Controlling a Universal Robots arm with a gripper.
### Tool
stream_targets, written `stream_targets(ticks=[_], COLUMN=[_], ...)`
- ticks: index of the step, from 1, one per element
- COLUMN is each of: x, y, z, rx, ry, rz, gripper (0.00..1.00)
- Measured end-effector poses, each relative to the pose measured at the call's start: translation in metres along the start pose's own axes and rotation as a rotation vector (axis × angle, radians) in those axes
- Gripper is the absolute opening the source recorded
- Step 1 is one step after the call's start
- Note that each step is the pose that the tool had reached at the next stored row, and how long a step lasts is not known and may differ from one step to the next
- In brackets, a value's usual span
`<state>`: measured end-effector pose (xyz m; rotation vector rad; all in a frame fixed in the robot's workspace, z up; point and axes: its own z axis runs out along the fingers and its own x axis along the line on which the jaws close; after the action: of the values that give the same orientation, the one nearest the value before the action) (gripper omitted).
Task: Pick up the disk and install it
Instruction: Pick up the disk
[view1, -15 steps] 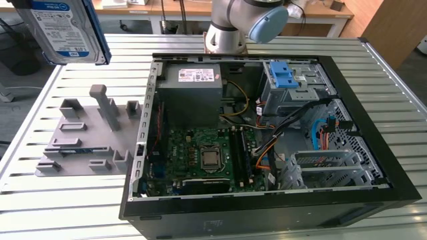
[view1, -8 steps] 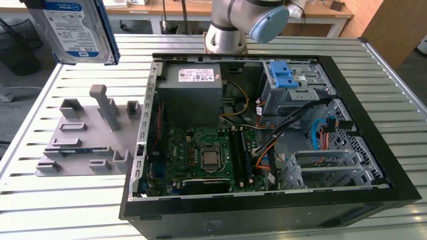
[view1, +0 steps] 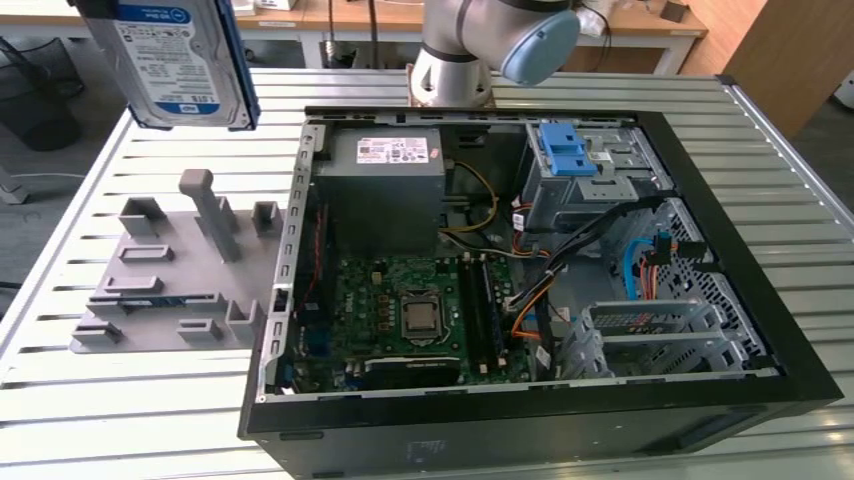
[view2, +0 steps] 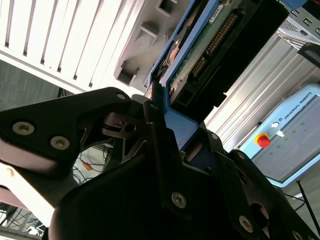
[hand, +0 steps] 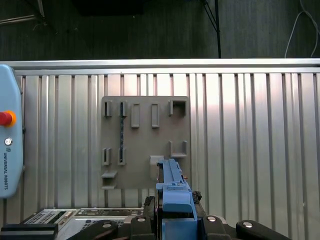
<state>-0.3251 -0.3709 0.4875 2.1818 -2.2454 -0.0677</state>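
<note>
In the exterior view the disk (view1: 187, 60) hangs upright high over the desk (view1: 134, 420), well apart from the open case (view1: 534, 425). In the second wrist view the hand (view2: 165, 117) is clamped on its blue carrier. In the first wrist view it sits edge-on above the grey fixture (hand: 145, 135). Pickup looks done; installing likely calls for lining it up with the bay (view1: 587, 175).

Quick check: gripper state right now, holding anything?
Gripper: shut on the disk, gripping its blue carrier edge and holding it in the air.
</note>
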Motion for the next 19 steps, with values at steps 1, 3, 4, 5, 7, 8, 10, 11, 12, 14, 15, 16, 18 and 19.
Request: stream_targets(ticks=[1, 3, 4, 5, 7, 8, 10, 11, 12, 14, 15, 16, 18, 19], x=[-0.0001, -0.0002, -0.0003, -0.0004, -0.0005, -0.0006, -0.0007, -0.0008, -0.0008, -0.0008, -0.0006, -0.0002, 0.0013, 0.0023], y=[-0.0025, -0.0078, -0.0103, -0.0128, -0.0177, -0.0200, -0.0242, -0.0260, -0.0276, -0.0305, -0.0314, -0.0320, -0.0334, -0.0340], z=[-0.0001, -0.0003, -0.0004, -0.0005, -0.0007, -0.0008, -0.0008, -0.0010, -0.0011, -0.0011, -0.0012, -0.0012, -0.0013, -0.0014], rx=[-0.0009, -0.0024, -0.0032, -0.0039, -0.0053, -0.0059, -0.0068, -0.0073, -0.0078, -0.0084, -0.0086, -0.0087, -0.0086, -0.0086], ry=[0.0000, 0.0001, 0.0000, 0.0001, 0.0001, 0.0002, 0.0001, 0.0002, 0.0003, 0.0002, 0.0003, 0.0002, 0.0002, 0.0002], rz=[0.000, 0.000, 0.000, 0.000, 0.000, 0.000, 0.000, 0.000, 0.000, 0.000, 0.000, 0.000, 0.000, 0.000], gripper=[0.36, 0.36, 0.36, 0.36, 0.36, 0.36, 0.36, 0.36, 0.36, 0.36, 0.36, 0.36, 0.36, 0.36])
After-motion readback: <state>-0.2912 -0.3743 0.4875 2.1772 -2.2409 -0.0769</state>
